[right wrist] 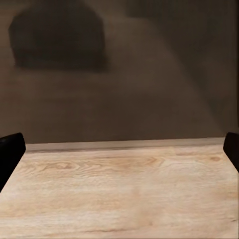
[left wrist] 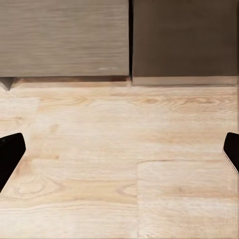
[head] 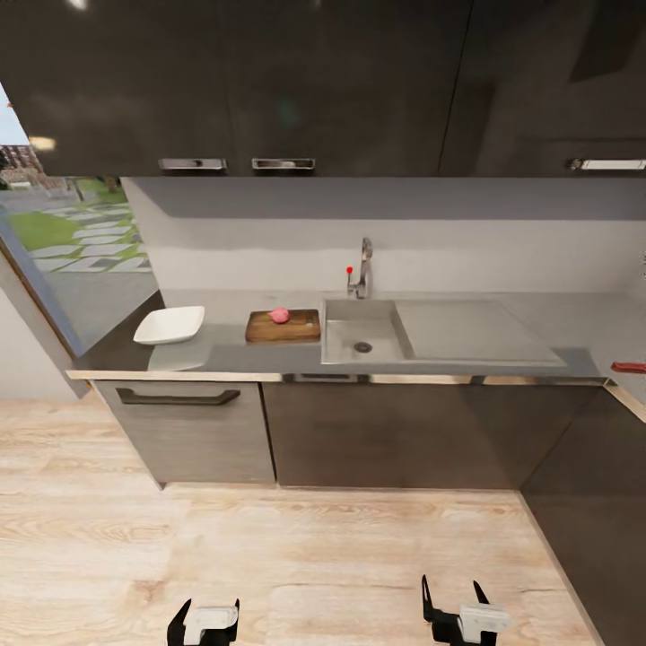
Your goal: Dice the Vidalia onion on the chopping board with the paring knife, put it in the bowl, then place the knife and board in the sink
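The pinkish-red Vidalia onion [head: 280, 314] rests on the brown chopping board [head: 283, 326], which lies on the dark grey countertop [head: 224, 359] just left of the sink [head: 359, 332]. Further left stands the white square bowl [head: 170, 325]. The red handle of the paring knife [head: 628, 367] shows at the counter's far right edge. My left gripper [head: 205, 622] and right gripper [head: 458, 610] hang low over the wooden floor, well short of the counter, both open and holding nothing. In the wrist views, the fingers [left wrist: 10, 154] [right wrist: 10, 152] are spread wide apart.
A steel faucet [head: 362, 267] with a red-knobbed lever rises behind the basin, with the drainboard [head: 467, 330] to its right. Dark cabinets [head: 386, 431] stand under the counter and overhead. A window [head: 63, 233] opens at the left. Wooden floor [head: 314, 556] lies between me and the cabinets.
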You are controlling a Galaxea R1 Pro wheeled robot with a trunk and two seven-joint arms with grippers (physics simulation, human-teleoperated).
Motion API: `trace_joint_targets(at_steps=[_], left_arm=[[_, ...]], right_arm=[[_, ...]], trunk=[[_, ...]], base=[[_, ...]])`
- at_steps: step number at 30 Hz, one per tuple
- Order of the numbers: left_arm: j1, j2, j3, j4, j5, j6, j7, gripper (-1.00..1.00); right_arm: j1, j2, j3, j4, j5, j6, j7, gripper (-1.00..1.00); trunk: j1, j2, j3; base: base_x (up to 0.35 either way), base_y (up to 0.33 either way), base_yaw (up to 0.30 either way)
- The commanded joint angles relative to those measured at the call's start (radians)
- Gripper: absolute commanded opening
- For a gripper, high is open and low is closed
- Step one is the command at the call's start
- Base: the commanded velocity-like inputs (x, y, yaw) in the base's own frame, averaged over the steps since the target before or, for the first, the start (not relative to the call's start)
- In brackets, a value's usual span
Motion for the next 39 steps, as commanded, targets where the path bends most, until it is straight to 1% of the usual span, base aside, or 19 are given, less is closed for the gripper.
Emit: trace_joint_targets(at_steps=[1,11,21,28,39], left_arm=[[-0.002,-0.001,-0.009,0.004,0.007,-0.006,0.003,1.0],[-0.001,-0.001,-0.009,0.004,0.006,-0.006,0.003,1.0],[-0.002,-0.001,-0.009,0.004,0.006,-0.006,0.003,1.0],[-0.001,-0.001,-0.009,0.004,0.006,-0.006,0.003,1.0],[-0.002,-0.001,-0.009,0.004,0.006,-0.006,0.003,1.0]], right_arm=[[-0.001,0.001,-0.001,0.001,0.009,-0.002,-0.01,1.0],[-0.001,0.002,-0.002,0.0,0.007,-0.002,-0.011,1.0],[-0.001,0.002,-0.002,0.0,0.007,-0.002,-0.011,1.0],[-0.001,0.001,-0.002,0.0,0.007,-0.002,-0.011,1.0],[-0.001,0.001,-0.002,0.0,0.007,-0.002,-0.011,1.0]], trunk=[[0.001,-0.001,-0.001],[0.001,-0.001,0.012],[0.001,-0.001,0.025],[0.001,-0.001,0.035],[0.001,-0.001,0.05]], base=[[0.291,-0.057,-0.111],[0.306,-0.053,-0.153],[0.247,-0.205,-0.161],[0.04,-0.27,-0.156],[0.001,-0.019,-0.154]])
